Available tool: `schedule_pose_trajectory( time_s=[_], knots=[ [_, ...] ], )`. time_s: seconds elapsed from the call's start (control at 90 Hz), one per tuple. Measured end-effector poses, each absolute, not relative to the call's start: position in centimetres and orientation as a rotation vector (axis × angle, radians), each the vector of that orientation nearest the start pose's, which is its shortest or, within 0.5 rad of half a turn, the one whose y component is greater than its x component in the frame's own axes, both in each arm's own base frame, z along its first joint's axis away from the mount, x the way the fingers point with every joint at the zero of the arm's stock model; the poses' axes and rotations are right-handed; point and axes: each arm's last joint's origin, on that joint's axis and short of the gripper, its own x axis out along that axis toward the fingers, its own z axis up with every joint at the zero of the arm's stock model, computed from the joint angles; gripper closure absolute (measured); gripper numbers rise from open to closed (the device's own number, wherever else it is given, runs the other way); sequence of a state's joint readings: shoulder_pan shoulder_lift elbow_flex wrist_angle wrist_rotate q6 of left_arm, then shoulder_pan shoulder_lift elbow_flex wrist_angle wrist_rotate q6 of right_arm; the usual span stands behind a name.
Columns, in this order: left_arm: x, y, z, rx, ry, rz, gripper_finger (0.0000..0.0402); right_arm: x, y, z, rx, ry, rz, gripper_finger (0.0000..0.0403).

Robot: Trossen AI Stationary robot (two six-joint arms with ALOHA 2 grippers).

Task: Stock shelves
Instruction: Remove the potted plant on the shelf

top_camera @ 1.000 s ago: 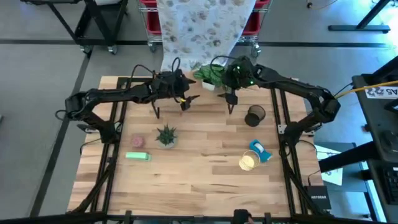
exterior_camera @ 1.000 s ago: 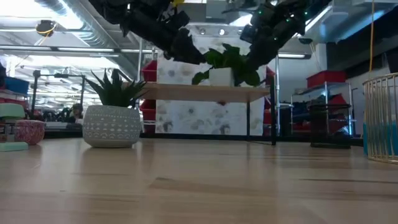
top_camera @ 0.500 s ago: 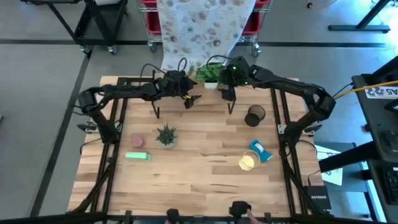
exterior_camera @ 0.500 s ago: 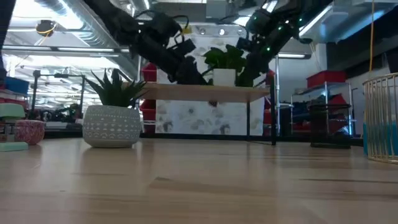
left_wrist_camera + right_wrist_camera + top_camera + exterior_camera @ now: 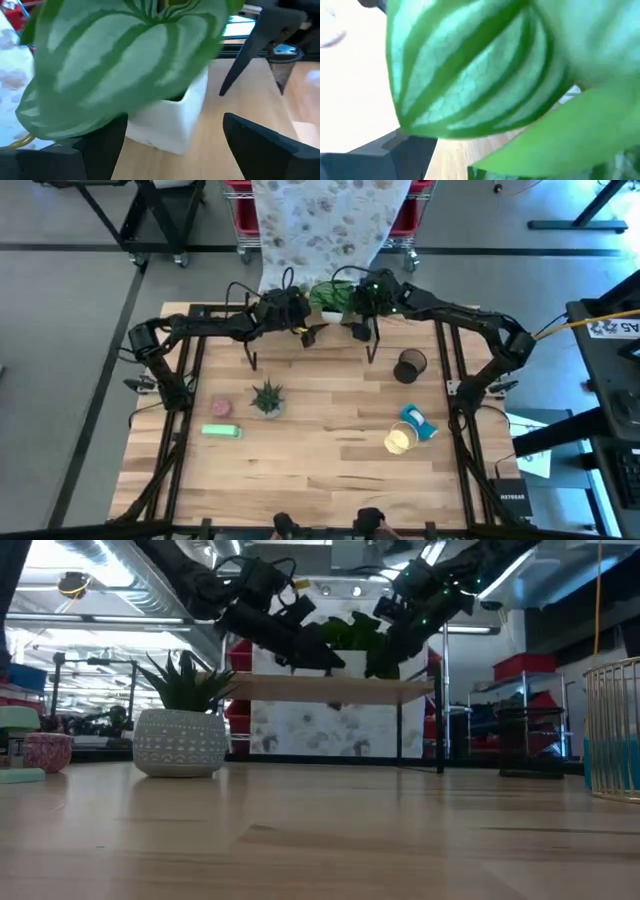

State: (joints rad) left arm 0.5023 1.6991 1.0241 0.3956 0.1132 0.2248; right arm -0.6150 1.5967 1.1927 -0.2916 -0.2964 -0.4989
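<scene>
At the table's (image 5: 330, 465) left side, a pink cup (image 5: 220, 408) sits beside a green block (image 5: 222, 432), with a spiky potted plant (image 5: 267, 397) in a patterned grey-white bowl just to their right; the same plant (image 5: 180, 730) stands large in the low view. Farther back, at the table's far edge, stands the rack (image 5: 335, 688) (a light wood plank on thin black legs), and on its top sits a leafy plant (image 5: 330, 298) in a white square pot (image 5: 172, 120).

The left gripper (image 5: 308, 332) reaches in from the left, level with the pot; in the left wrist view its fingers (image 5: 260, 145) are spread wide on either side of the white pot, not touching it, with striped green leaves filling the space above. The right gripper (image 5: 360, 328) comes in from the right, close against the foliage; its wrist view is filled by striped leaves (image 5: 470, 70), and whether its fingers are spread or pressed together cannot be told.

To the right of the rack, a black mesh cup (image 5: 410, 365) stands on the table. Nearer the front right lie a blue packet (image 5: 420, 423) and a round yellow-white object (image 5: 399, 440), touching each other. A gold wire basket (image 5: 613, 730) edges the low view's right side.
</scene>
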Motion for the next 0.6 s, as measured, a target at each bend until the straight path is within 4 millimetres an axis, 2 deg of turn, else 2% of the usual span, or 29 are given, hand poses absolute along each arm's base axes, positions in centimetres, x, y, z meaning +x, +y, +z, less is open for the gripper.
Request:
schedule_pose_trajectory(
  time_s=[0.122, 0.356, 0.478, 0.6],
  knots=[
    [33.4, 16.9, 23.2, 0.114, 0.306, 0.31, 0.0087, 29.4, -18.6, 26.4, -0.171, 0.695, -0.134, 0.0052],
    [34.4, 13.9, 22.7, 0.108, 0.376, 0.196, 0.0087, 29.8, -16.8, 26.1, -0.171, 0.764, -0.071, 0.0052],
    [34.6, 12.6, 22.4, 0.137, 0.444, 0.234, 0.0087, 29.6, -16.5, 25.8, -0.139, 0.785, -0.029, 0.0052],
    [34.6, 12.1, 22.6, 0.202, 0.469, 0.322, 0.0087, 29.8, -16.6, 25.7, -0.137, 0.762, -0.042, 0.0052]
  ],
)
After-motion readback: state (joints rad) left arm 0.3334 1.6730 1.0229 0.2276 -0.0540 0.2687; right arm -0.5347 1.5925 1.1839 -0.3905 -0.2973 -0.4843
